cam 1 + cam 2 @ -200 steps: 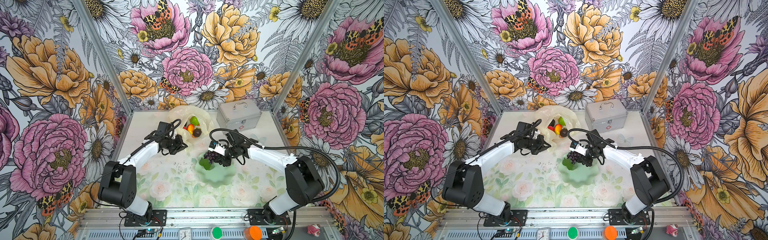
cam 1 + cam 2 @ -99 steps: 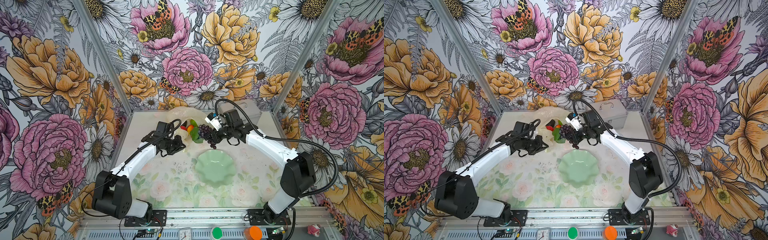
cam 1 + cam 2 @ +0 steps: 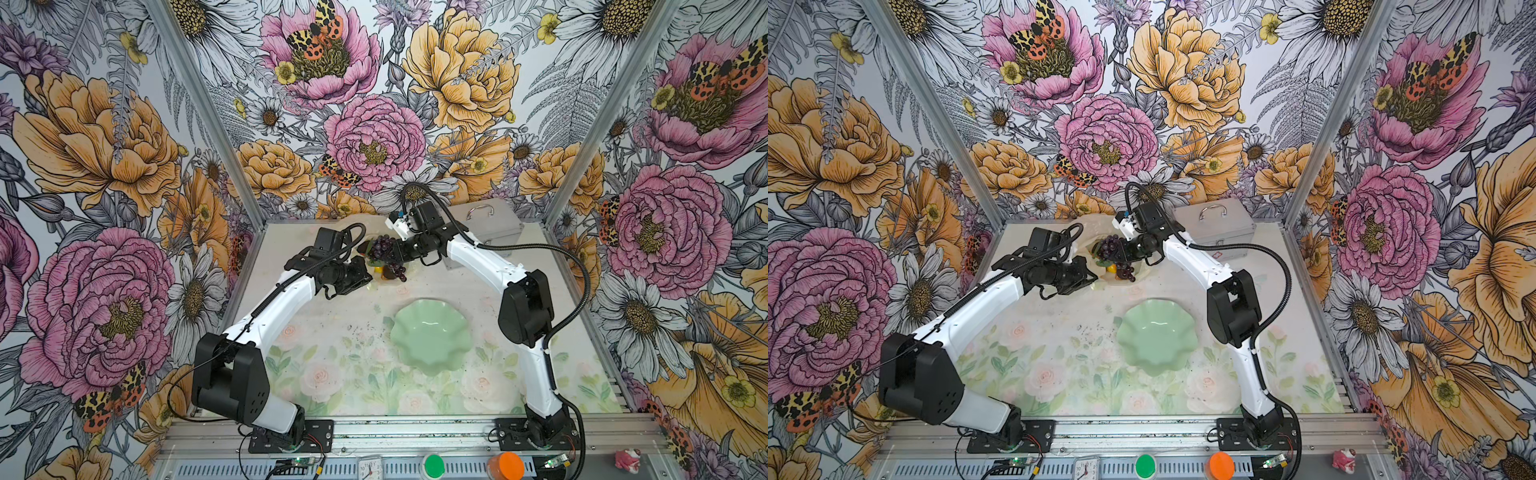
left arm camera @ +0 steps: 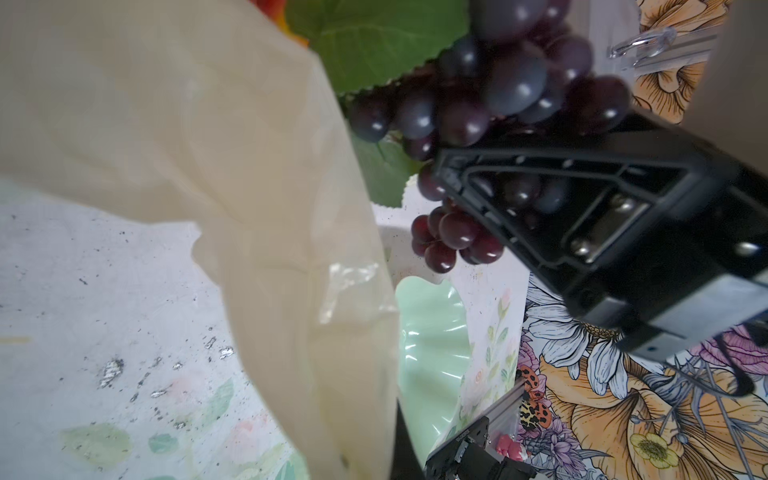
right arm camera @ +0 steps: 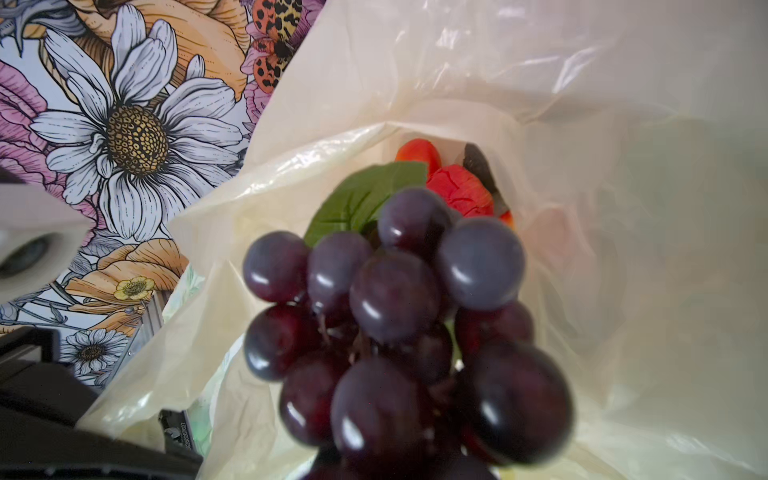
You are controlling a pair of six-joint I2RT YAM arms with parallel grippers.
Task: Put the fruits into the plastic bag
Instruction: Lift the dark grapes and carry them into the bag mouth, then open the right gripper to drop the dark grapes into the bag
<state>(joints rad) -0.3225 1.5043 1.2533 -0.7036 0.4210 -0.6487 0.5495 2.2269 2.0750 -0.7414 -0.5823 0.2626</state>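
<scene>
Right hand (image 3: 395, 252) around purple grapes (image 3: 381, 246), at plastic bag (image 5: 582, 124) mouth.

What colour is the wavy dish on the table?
Pale mint green all over, no pattern. The dish shows best in a top view.

Grapes (image 5: 399, 332) pretty much fill the lens, right at the bag (image 5: 623, 208)'s open mouth. Leaf (image 5: 361, 195) just behind them, red fruit (image 5: 461, 191) and a dark fruit (image 5: 478, 166) deeper inside. Flowery wall (image 5: 133, 137) past the bag's edge.
</scene>
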